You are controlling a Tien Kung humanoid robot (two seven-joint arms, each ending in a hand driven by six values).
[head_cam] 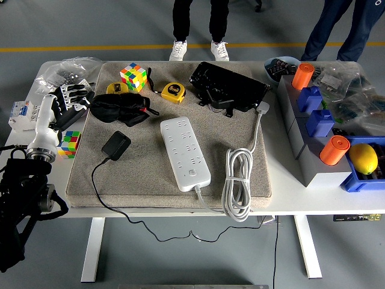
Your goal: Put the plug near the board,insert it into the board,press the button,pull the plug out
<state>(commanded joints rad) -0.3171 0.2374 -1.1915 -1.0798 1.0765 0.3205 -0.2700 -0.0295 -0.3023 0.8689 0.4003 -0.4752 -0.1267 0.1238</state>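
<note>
A: Where is the plug [115, 145]?
B: On the mat's left part, toward the table's near edge from the left hand [67, 99], whose fingers are relaxed, holding nothing.
A: And the board [185, 153]?
B: To the plug's right.

A white bench [36, 180] on white legs [92, 250] stands on a grey concrete floor [90, 24], lit evenly. A yellow line [90, 48] runs across the floor beyond the far edge. Two people stand there: one in black trousers and white shoes [197, 49], another in blue trousers [337, 27] at the top right
</note>
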